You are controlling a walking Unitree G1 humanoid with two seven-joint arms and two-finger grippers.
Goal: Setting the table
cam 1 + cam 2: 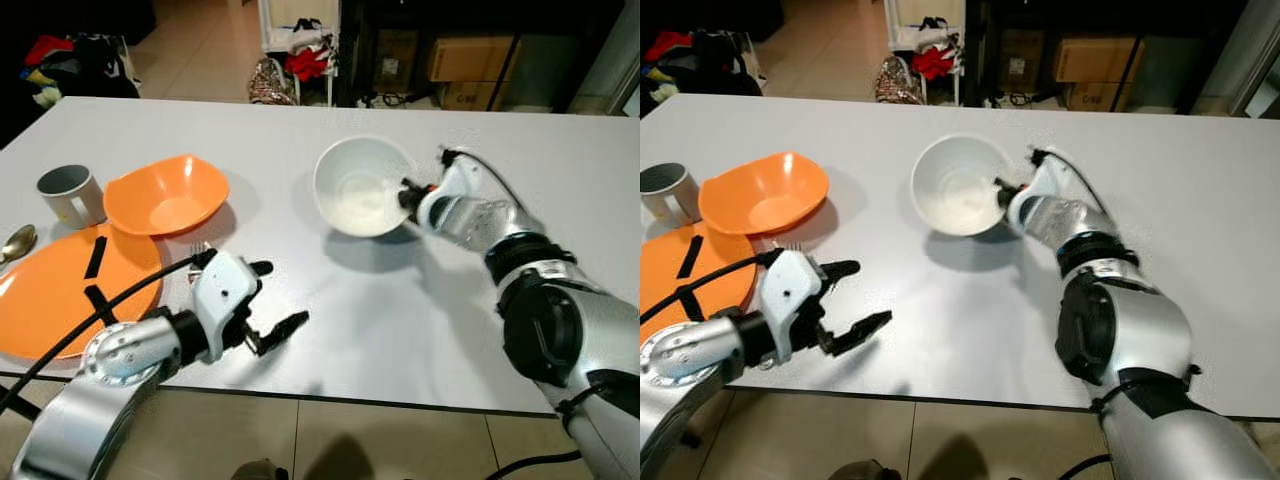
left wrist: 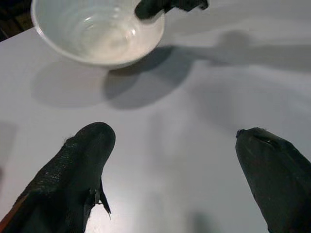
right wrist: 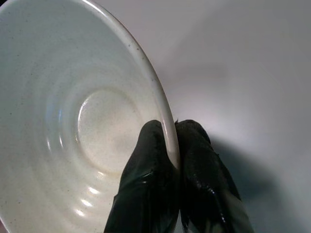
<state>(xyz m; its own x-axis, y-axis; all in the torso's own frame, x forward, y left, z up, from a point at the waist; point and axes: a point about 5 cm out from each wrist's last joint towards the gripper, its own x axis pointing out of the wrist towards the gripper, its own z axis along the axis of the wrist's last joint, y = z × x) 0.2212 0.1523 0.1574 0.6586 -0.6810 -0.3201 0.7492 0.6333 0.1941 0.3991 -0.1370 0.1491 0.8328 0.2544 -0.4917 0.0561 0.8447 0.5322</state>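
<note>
The right gripper (image 3: 174, 145) pinches the rim of a white ceramic bowl (image 1: 362, 185), one black finger inside the rim and one outside, the fingers closed tight on the thin wall; the bowl is tilted, its open side turned up and toward the robot, and it casts a shadow on the white table (image 1: 400, 310) beneath it. The left gripper (image 1: 268, 308) hangs low over the table's near edge, well apart from the bowl, its two fingers spread wide with nothing between them; the bowl lies ahead of it and off toward the right arm. Just beyond and to the outer side of the left gripper sit an orange plate (image 1: 60, 300) with black marks on it, an orange bowl (image 1: 167, 195) touching the plate's far rim, and a grey mug (image 1: 70, 193) beside that bowl; a spoon (image 1: 15, 243) lies at the plate's outer edge.
</note>
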